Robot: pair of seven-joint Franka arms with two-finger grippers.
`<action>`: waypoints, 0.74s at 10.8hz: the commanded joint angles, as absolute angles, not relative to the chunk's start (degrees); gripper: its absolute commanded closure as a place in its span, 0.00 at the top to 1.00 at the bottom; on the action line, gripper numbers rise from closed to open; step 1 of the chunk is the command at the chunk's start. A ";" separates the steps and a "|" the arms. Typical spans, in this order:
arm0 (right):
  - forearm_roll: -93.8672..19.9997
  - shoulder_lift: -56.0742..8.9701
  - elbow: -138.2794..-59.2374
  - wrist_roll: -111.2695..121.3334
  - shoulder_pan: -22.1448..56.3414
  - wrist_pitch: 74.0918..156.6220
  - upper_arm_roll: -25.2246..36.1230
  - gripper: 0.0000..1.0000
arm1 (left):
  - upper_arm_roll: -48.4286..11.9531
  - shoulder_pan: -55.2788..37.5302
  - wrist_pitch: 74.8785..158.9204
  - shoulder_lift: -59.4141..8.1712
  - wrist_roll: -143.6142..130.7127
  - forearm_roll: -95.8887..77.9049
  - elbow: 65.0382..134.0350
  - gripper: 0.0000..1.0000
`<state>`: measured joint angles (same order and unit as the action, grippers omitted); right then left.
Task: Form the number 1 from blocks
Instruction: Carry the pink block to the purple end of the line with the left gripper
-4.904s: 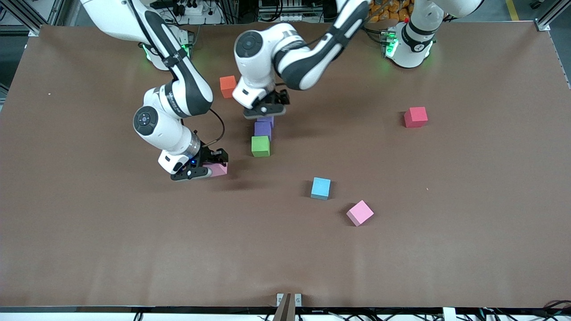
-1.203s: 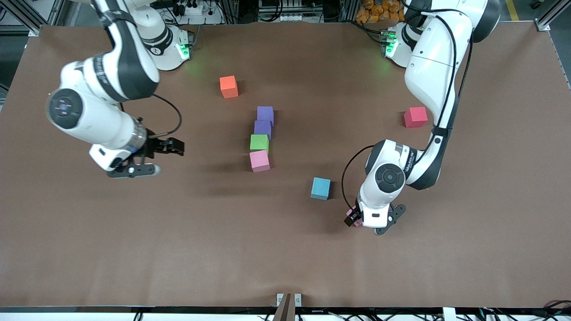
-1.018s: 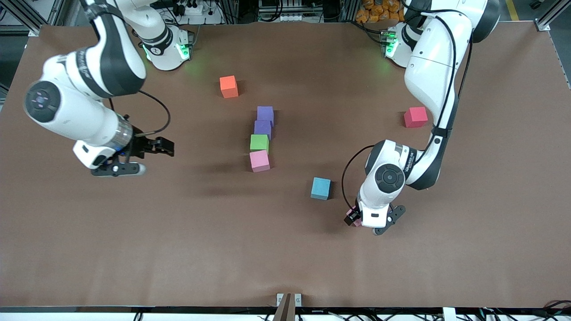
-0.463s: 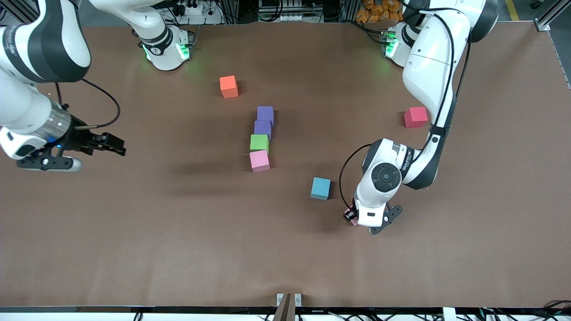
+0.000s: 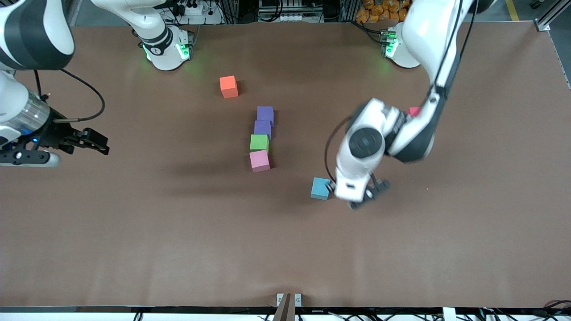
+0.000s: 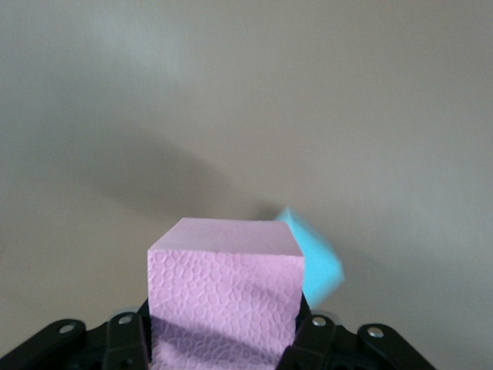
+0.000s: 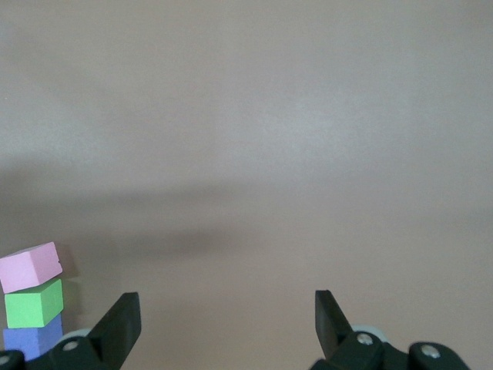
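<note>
1. As we work from the camera's edge of the table inward, we first meet the left gripper, raised over the table just beside the light blue cube. Its fingers are clamped on a pink block, which the left wrist view shows clear of the surface with the light blue cube below it.
2. We next note a second pink block at the near end of a column in the middle of the table.
3. Touching it, one step farther, sits the green block.
4. Farther again we find two purple blocks, one after the other, closing the column.
5. The right gripper hangs over the right arm's end of the table, well apart from the column, its fingers spread wide with nothing between them. This arm is still drawing back.
6. Farthest, we record an orange cube near the right arm's base, and a red cube partly hidden by the left arm.
</note>
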<state>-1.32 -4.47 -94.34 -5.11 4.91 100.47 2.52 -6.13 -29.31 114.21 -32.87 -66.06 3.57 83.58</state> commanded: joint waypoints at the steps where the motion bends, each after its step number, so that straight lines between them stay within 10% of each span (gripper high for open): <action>1: -0.27 -3.60 -91.59 -4.75 3.60 96.69 1.32 1.00 | -11.76 -33.46 114.96 -30.14 -75.19 5.01 89.82 0.00; 8: 0.26 -1.15 -85.95 -2.56 1.06 88.15 1.58 1.00 | -18.09 -53.26 123.48 -30.59 -91.23 4.92 98.25 0.00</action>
